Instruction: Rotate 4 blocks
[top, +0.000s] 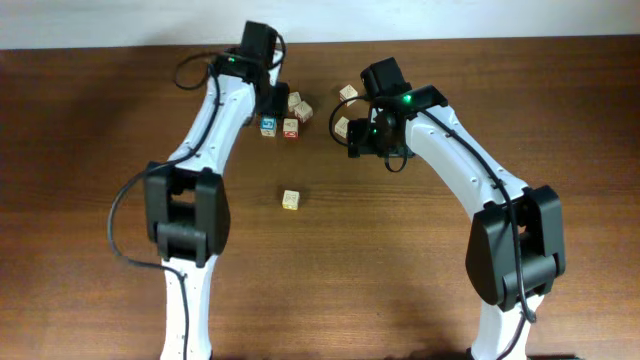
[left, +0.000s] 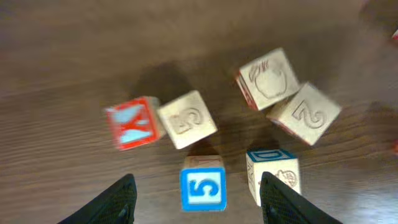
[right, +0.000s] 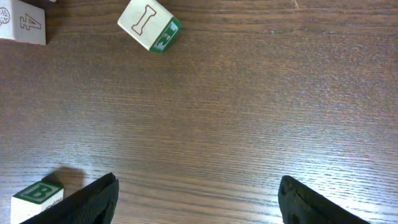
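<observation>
In the left wrist view, the blue "5" block (left: 203, 188) sits on the wood between the fingers of my open left gripper (left: 200, 202), with a gap on each side. A red-faced block (left: 132, 123) lies to its upper left, beside a tan "5" cube (left: 187, 119). Overhead, the blue block (top: 268, 127) and a red block (top: 291, 128) sit just below the left gripper (top: 268, 105). My right gripper (right: 196, 199) is open over bare wood. The green "B" block (right: 37, 200) stands just outside its left finger (right: 93, 202).
A "D" cube (left: 273, 174) stands against the left gripper's right finger. An apple cube (left: 267, 79) and a "2" cube (left: 305, 113) lie beyond it. An "I" cube (right: 149, 23) and a "4" cube (right: 22, 22) sit ahead of the right gripper. One cube (top: 290, 200) lies alone mid-table.
</observation>
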